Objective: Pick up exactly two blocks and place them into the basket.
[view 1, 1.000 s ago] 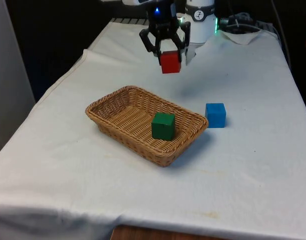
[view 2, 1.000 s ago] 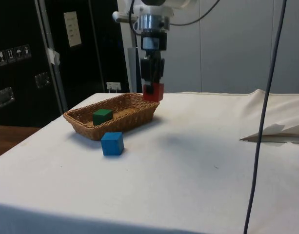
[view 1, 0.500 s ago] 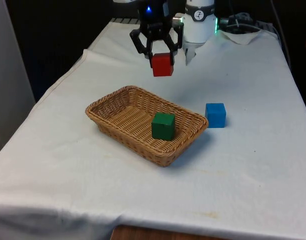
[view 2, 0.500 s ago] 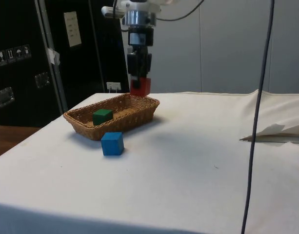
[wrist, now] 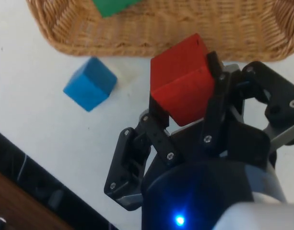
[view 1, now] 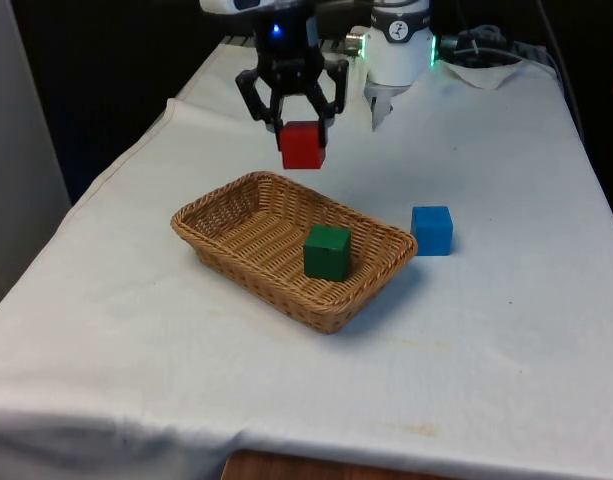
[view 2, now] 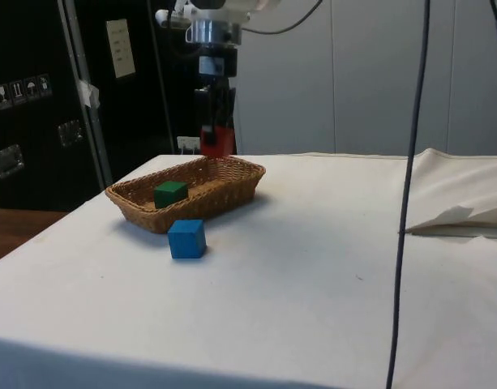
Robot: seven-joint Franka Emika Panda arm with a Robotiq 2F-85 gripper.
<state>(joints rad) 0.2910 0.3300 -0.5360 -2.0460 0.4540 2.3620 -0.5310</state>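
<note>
The black gripper (view 1: 300, 128) clamps a smooth red cube (view 1: 302, 146) above the woven wicker basket's (view 1: 248, 232) far rim. A green cube (view 1: 328, 251) sits inside the basket; a blue cube (view 1: 432, 230) rests just beside it.

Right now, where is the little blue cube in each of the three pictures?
Front view: the blue cube sits on the cloth just off the basket, on the front view's right.
Side view: the blue cube lies on the cloth in front of the basket, nearer the camera.
Wrist view: the blue cube lies outside the basket.
Shared landmark: the basket.
</note>
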